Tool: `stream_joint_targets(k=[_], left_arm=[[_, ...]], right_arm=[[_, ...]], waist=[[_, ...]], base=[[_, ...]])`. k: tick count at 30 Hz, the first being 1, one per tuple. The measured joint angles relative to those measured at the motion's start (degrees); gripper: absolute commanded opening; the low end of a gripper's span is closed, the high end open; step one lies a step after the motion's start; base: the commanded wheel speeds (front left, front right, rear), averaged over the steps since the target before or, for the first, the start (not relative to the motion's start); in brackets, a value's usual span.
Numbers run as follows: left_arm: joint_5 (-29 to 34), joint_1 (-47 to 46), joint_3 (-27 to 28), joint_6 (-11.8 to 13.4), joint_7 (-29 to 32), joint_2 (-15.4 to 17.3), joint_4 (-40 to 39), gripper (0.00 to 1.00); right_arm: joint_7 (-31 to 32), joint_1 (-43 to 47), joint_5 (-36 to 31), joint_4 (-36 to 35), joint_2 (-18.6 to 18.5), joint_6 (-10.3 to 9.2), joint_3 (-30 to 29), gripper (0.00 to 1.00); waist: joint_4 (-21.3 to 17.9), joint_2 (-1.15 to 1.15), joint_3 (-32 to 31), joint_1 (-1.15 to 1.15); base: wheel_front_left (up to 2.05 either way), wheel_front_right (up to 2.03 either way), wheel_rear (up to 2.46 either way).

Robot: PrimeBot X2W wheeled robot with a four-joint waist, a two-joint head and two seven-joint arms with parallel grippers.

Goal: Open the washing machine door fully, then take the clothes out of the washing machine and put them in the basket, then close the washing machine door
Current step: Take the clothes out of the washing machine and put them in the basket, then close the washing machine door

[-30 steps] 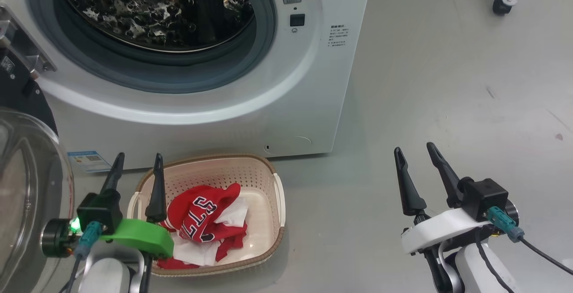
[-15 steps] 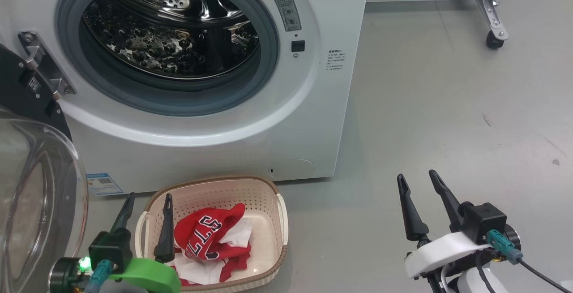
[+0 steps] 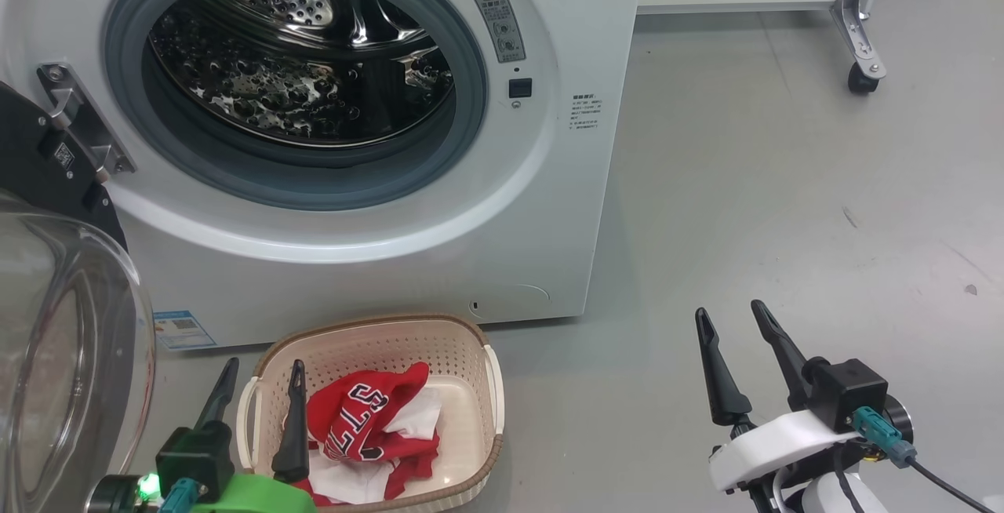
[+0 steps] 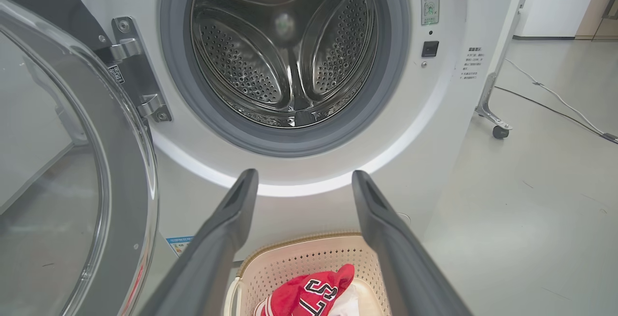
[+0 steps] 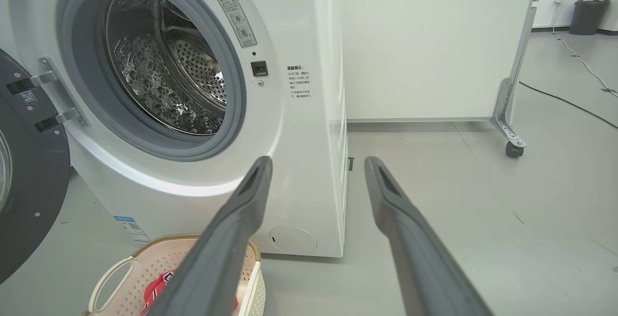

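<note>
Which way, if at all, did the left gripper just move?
Yes, back toward the robot: the left gripper was level with the far rim of the cream perforated plastic basket, now stops short of it.

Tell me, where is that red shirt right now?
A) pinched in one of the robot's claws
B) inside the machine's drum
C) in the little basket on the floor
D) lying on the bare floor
C: the clothes lie bunched inside the basket, which stands on the floor in front of the washing machine; no cloth shows in the drum.
</note>
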Motion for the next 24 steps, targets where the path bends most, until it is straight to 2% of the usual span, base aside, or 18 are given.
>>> stream_joint_targets(k=[24], left_arm=[[1.0,3.6,-0.5,1.1,3.8,0.1,-7.0,1.00]], right_arm=[[0.0,0.7,0.0,-0.8,0.0,0.00,-0.4,1.00]], waist=[[0.0,0.00,0.1,0.00]], base=[[0.00,0.01,-0.01]])
